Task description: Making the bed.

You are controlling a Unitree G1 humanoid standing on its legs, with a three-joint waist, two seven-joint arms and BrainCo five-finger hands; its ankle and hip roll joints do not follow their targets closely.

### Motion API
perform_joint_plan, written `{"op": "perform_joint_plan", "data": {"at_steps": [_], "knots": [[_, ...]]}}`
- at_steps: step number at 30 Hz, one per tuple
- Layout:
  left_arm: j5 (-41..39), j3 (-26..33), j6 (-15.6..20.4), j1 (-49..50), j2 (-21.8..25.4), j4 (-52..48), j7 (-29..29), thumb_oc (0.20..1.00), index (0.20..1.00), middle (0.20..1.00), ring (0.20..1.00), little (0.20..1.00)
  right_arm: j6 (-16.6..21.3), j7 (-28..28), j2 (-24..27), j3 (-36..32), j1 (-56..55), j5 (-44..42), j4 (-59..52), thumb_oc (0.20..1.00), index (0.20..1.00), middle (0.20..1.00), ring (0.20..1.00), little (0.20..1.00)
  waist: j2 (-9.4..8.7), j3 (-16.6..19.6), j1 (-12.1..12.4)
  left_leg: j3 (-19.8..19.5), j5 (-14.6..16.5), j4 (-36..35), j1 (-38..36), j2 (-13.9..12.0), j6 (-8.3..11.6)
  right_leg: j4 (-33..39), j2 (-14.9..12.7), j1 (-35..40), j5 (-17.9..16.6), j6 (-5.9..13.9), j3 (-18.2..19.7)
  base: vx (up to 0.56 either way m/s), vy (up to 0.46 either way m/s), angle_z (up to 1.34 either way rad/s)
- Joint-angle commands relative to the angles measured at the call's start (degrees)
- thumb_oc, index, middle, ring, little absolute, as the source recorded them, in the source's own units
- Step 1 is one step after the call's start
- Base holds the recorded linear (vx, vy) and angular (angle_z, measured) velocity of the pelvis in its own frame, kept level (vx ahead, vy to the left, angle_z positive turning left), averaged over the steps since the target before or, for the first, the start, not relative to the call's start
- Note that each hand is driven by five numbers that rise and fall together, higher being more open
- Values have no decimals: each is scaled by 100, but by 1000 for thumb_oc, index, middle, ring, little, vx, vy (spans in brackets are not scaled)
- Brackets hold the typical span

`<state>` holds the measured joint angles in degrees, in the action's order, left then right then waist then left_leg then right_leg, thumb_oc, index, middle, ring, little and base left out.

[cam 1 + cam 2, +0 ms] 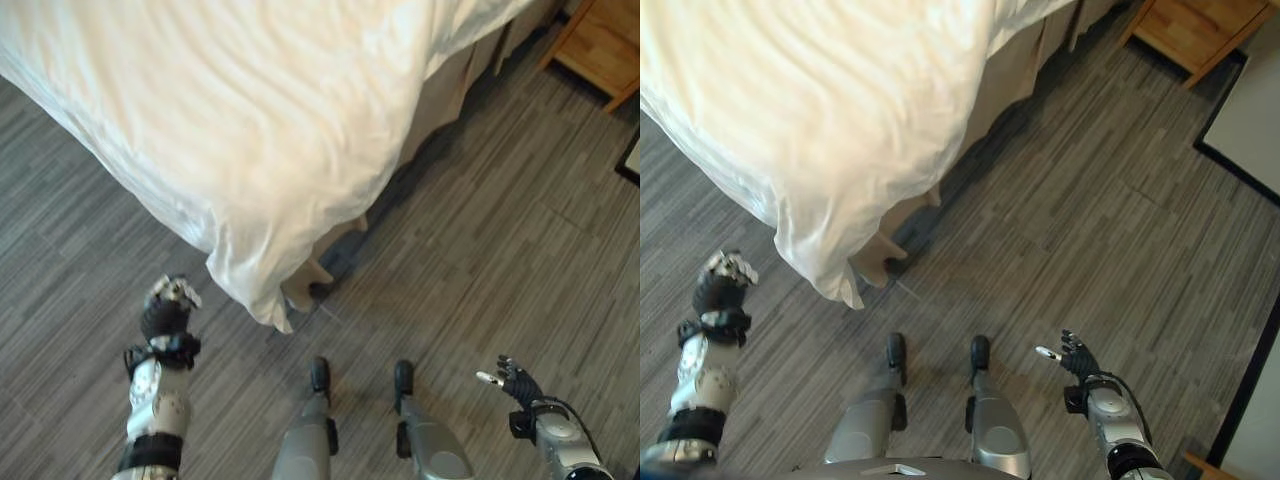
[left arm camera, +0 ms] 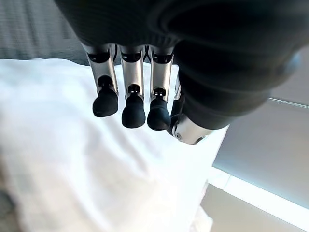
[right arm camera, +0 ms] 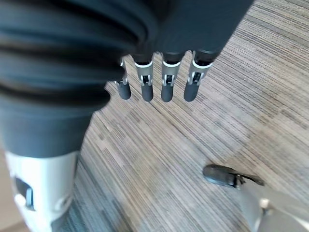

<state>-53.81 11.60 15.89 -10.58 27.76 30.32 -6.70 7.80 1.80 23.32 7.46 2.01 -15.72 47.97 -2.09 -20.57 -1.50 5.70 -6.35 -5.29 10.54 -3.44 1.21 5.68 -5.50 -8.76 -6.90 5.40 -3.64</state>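
The bed point(image 1: 440, 90) fills the head views from 9 to 1 o'clock, its white duvet point(image 1: 230, 130) rumpled and one corner hanging down to the grey plank floor point(image 1: 480, 250). The left hand point(image 1: 168, 300) is raised at 8 o'clock, just beside that hanging corner and apart from it, fingers point(image 2: 133, 106) curled nearly shut and holding nothing. The right hand point(image 1: 1072, 356) hangs low at 4 o'clock over the floor, fingers loosely extended, empty. A wooden nightstand point(image 1: 600, 45) stands at 1 o'clock.

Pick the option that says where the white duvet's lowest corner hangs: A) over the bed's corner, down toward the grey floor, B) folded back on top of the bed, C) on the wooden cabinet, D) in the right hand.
A: the white duvet's corner droops over the bed's corner toward the grey striped floor, with both hands apart from it.
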Motion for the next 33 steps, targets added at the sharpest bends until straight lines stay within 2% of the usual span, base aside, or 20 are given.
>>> {"op": "perform_joint_plan", "data": {"at_steps": [1,6,13,15,19,25,26,27,30,33], "knots": [[-2,157,509,-438,478,82,369,200,200,200,200,200,177,-176,120,202,147,-96,-78,1000,1000,1000,1000,1000,-369,49,-72,-351,214,29,-38,26,361,-179,-162,-179,132,306,85,-4,-5,-3],[25,17,580,-930,708,243,527,200,200,200,200,200,203,-248,165,234,163,-168,-92,1000,1000,1000,1000,1000,-439,-44,-165,-292,196,29,56,-11,398,-166,-131,-306,93,321,109,-4,-9,-4],[-41,-79,601,-1281,682,590,654,200,200,200,200,200,273,-338,178,225,209,-316,-177,1000,1000,1000,1000,1000,-499,-265,-254,-236,146,29,206,-43,442,-187,-105,-485,61,329,126,-11,-17,-9],[-272,9,657,-1452,506,920,721,200,200,200,200,200,335,-407,109,296,242,-369,-244,1000,1000,1000,1000,1000,-585,-402,-304,-199,129,29,309,-79,467,-157,-70,-589,16,337,128,-12,-40,-2],[-390,47,681,-1489,384,1072,755,200,200,200,200,200,393,-463,114,292,242,-514,-403,1000,1000,1000,1000,1000,-641,-530,-329,-181,108,29,429,-107,497,-165,-58,-697,5,335,115,1,-12,-3],[-532,68,749,-1757,532,1224,839,200,200,200,200,200,521,-591,185,302,397,-691,-638,1000,1000,1000,1000,1000,-726,-764,-357,-201,42,29,671,-162,536,-287,-39,-969,-5,338,96,-25,-14,2],[-555,68,752,-1854,602,1312,866,200,200,200,200,200,543,-612,200,307,445,-743,-687,1000,1000,1000,1000,1000,-765,-827,-373,-199,22,29,742,-181,546,-318,-24,-1054,-15,333,92,-87,-71,1],[-599,29,784,-2182,797,1465,990,200,200,200,200,200,634,-722,267,356,593,-833,-863,1000,1000,1000,1000,1000,-897,-922,-458,-194,-17,29,1000,-255,562,-346,49,-1370,-83,333,106,-85,-89,-1],[-731,82,849,-2383,915,1606,1065,200,200,200,200,200,717,-813,232,381,671,-951,-946,1000,1000,1000,1000,1000,-1004,-922,-517,-178,-85,29,1252,-330,602,-342,106,-1610,-145,336,104,-41,-66,-2],[-1180,487,955,-2577,1009,2368,1379,200,200,200,200,200,820,-911,88,507,586,-1056,-1039,1000,1000,1000,1000,1000,-1227,-922,-608,-162,-59,29,1454,-449,668,-259,220,-1806,-174,354,65,9,-95,-7]]}}
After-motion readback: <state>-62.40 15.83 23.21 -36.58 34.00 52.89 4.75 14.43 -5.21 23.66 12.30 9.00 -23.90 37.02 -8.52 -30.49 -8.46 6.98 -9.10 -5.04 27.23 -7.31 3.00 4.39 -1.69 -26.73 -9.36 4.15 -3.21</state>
